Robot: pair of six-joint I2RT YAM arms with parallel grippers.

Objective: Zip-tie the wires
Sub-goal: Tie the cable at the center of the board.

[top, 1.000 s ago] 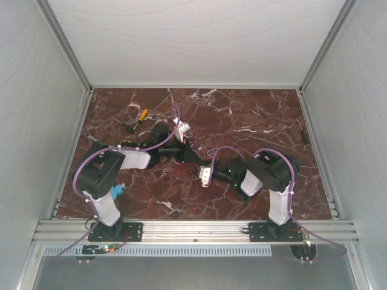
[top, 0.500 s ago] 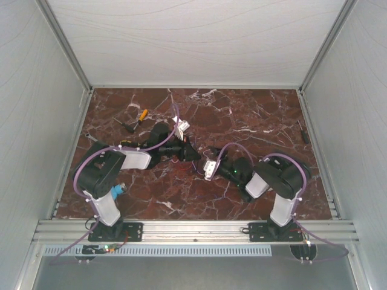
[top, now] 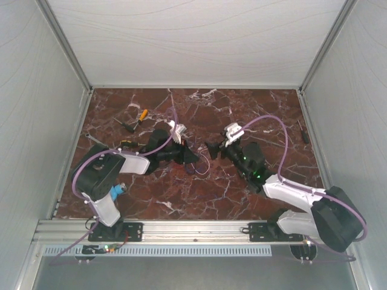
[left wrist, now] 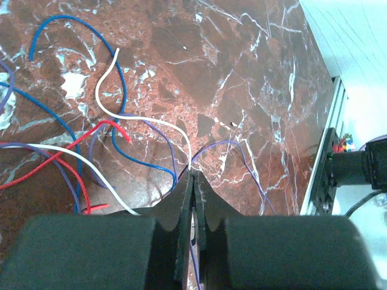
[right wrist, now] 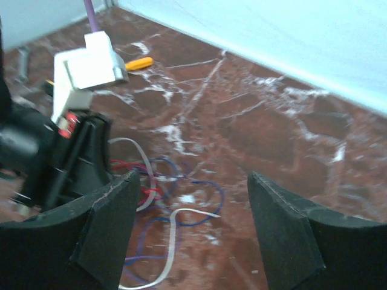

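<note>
Left gripper [left wrist: 192, 176] — jaws pressed together, pinching thin strands of the wires [left wrist: 91, 142]. The tangle lies looped on the bench [left wrist: 242, 72], left of centre in the left wrist view. Right gripper [right wrist: 192, 181] — jaws wide apart, holding nothing, facing the tangle.

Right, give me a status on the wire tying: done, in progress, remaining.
Done: nothing is bundled. The wires lie in loose loops on the table with no tie around them.
In hand: the left gripper has its fingers shut on a white and a purple strand. The right gripper is open, facing the tangle.
Left: gather the strands and cinch a zip tie, which I can't spot in any view.
</note>
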